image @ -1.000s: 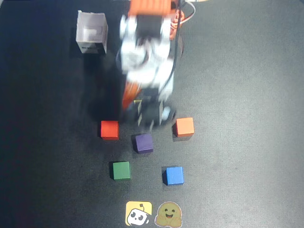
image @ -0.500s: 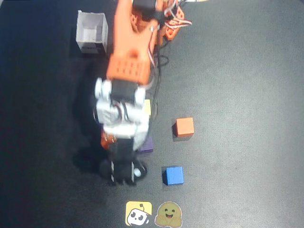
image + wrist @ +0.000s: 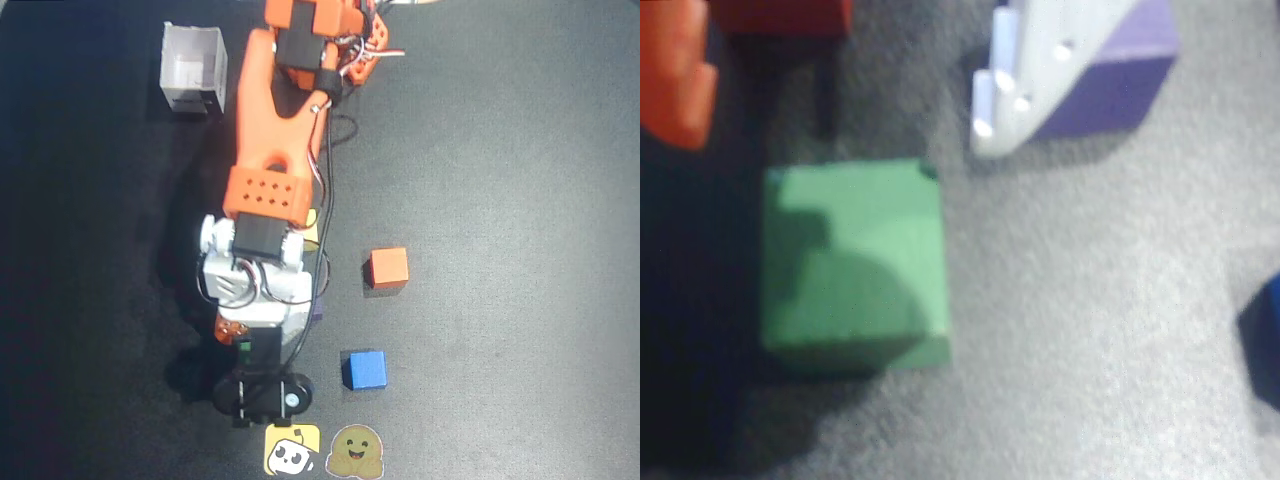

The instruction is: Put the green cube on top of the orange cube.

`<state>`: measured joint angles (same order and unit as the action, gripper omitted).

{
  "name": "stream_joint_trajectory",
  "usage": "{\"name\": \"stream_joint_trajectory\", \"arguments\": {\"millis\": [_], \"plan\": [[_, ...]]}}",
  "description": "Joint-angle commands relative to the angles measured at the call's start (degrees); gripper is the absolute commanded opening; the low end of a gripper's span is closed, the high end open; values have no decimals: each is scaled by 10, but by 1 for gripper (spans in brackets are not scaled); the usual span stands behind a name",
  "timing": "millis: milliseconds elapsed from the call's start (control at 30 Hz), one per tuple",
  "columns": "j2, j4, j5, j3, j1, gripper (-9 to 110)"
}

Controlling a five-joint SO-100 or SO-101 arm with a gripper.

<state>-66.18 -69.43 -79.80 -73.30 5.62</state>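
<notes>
In the wrist view the green cube (image 3: 853, 265) lies on the dark mat, just below the gap between my fingers. My gripper (image 3: 838, 135) is open and empty, with the orange finger (image 3: 675, 75) at top left and the white finger (image 3: 1025, 85) at top right. In the overhead view the orange cube (image 3: 387, 268) sits alone to the right of the arm. The arm's wrist (image 3: 255, 285) hides the gripper and most of the green cube there; only a small green bit (image 3: 243, 343) shows.
A red cube (image 3: 780, 15) sits beyond the green one and a purple cube (image 3: 1120, 85) behind the white finger. A blue cube (image 3: 365, 369) lies below the orange cube. A white box (image 3: 193, 70) stands top left. Two stickers (image 3: 322, 450) lie at the bottom edge.
</notes>
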Motion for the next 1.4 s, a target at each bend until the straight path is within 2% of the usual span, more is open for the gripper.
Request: {"name": "stream_joint_trajectory", "arguments": {"millis": [0,1367], "plan": [[4,4,1,38,-4,20],[90,62,12,56,3,17]]}}
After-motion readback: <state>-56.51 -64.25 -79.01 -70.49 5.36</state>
